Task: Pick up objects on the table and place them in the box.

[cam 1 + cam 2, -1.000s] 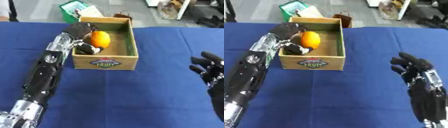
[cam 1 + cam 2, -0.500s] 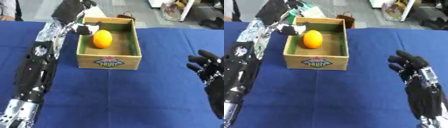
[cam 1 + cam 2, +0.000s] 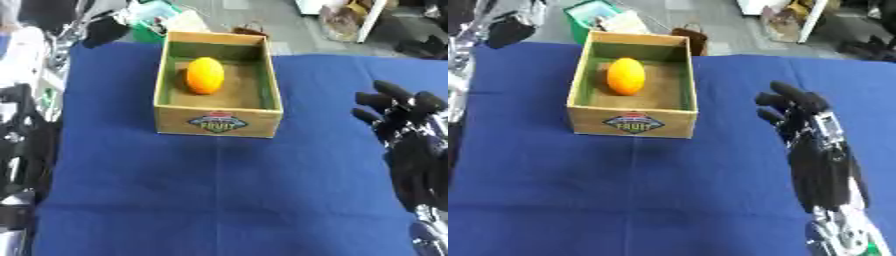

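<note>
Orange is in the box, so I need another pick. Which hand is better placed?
Right, probably. The right hand hovers open over the blue table beside the box; the left hand is raised at the far corner.

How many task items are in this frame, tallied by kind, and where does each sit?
Orange fruit: 1, lying inside the box, toward its far left.
Box: 1, open-topped, on the blue table.
Loose items on the blue table outside the box: 0 visible.
Total: 2 things.
</note>
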Tool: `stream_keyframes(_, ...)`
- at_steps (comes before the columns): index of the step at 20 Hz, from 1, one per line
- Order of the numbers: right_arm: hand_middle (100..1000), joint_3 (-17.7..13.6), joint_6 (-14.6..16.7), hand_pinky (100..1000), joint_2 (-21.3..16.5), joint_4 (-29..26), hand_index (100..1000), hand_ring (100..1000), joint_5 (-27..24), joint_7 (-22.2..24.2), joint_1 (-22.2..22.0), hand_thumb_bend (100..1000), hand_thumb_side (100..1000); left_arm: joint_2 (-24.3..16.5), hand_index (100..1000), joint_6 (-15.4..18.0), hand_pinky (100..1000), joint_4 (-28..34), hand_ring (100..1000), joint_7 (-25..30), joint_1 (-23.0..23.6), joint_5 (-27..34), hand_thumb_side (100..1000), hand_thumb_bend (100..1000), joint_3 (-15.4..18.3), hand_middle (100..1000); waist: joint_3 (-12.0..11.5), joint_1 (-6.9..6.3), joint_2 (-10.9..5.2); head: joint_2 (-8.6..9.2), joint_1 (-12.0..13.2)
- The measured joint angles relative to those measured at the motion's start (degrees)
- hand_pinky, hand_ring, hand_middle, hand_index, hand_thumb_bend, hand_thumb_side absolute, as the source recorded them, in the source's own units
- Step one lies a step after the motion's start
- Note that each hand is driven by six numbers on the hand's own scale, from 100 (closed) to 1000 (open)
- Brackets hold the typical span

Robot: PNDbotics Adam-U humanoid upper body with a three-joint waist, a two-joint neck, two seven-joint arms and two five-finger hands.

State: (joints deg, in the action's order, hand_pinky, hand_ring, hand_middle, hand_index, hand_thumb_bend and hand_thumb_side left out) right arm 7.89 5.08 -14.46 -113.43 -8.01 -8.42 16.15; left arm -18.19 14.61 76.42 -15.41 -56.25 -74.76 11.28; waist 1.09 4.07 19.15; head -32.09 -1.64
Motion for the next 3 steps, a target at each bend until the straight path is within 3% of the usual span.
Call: stream_keyframes(3,685,-0.5,0.24,869,-0.05,0.0,859,899,0.37,-0.71,-0.07,100,1000,0.92,744,-2.52,460,4.4,530,-2.73,4.37,2.7,782,100,1.55,494,-1.28,-0.02,0.0,0.01,-1.04)
